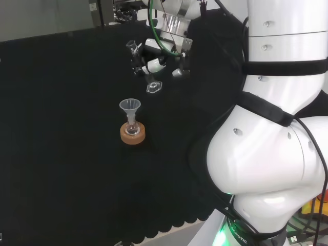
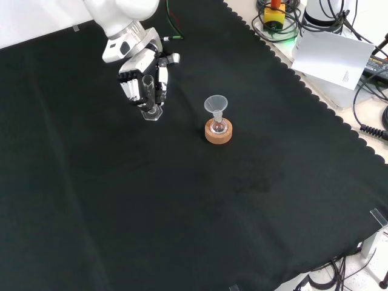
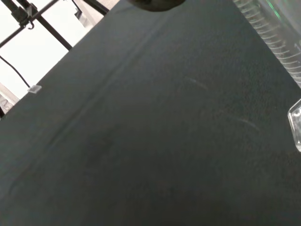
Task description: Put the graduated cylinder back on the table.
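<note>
Front view: the hand (image 2: 142, 76) comes in from the top left, under the white arm (image 2: 118, 18), with its fingers (image 2: 128, 85) curled round the graduated cylinder (image 2: 149, 96). The cylinder stands about upright in that grasp, its open mouth above the fingers and its clear foot below them, held well above the black cloth that covers the surface (image 2: 182, 200).

In the head view the hand (image 1: 156, 59) is at the top middle, left of the big white arm links, and the cylinder (image 1: 139, 64) leans a little, its mouth up and to the left, its flat clear foot low and to the right, well above the cloth (image 1: 61, 128).

In the wrist view the ribbed, graduated wall of the cylinder (image 3: 273, 40) runs along one edge, close and large, over bare black cloth (image 3: 141, 141).

Near the cylinder but apart from it, to the right in the front view, a cork ring (image 2: 218, 133) holds a small clear flask (image 2: 218, 126) with a clear funnel (image 2: 216, 104) set in its neck. In the head view this ring (image 1: 133, 134) lies nearer the camera than the hand.
</note>
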`<state>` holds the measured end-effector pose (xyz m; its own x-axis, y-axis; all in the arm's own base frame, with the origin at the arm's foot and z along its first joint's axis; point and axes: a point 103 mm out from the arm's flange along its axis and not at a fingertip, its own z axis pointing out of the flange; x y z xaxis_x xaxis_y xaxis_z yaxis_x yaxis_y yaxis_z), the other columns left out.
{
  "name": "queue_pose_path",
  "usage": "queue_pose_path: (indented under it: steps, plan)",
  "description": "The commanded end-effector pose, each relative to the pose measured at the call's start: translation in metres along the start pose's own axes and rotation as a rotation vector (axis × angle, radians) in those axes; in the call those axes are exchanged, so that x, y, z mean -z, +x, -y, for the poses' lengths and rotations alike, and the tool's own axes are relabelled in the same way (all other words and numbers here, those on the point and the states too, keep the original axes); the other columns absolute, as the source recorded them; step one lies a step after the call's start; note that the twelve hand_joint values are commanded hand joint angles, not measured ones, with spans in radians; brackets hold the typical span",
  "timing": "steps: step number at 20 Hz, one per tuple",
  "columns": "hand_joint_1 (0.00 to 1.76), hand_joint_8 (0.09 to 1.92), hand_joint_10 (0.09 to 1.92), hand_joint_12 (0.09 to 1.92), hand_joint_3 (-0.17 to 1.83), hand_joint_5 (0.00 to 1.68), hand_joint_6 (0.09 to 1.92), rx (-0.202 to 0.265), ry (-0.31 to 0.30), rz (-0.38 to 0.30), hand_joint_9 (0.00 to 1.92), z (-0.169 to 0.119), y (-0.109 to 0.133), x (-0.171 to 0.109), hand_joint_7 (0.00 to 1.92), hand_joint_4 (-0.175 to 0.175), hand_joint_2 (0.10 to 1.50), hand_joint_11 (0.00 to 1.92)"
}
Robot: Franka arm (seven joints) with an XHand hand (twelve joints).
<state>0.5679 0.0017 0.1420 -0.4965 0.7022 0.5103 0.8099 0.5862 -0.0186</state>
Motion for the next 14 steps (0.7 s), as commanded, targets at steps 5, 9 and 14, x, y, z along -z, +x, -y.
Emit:
queue_pose_path:
  steps: [5, 9, 14]
  plan:
    - [1.27, 0.91, 0.09, 0.69, 0.00, 1.03, 0.91, 0.023, -0.072, -0.084, 1.45, -0.032, -0.023, -0.015, 1.06, -0.175, 1.08, 1.29]
    - [1.27, 0.91, 0.09, 0.70, 0.00, 1.03, 0.92, 0.031, -0.091, -0.122, 1.45, -0.042, -0.026, -0.020, 1.05, -0.175, 1.09, 1.28]
    - [1.27, 0.92, 0.09, 0.70, 0.00, 1.03, 0.93, 0.031, -0.120, -0.132, 1.43, -0.047, -0.025, -0.028, 1.05, -0.175, 1.09, 1.27]
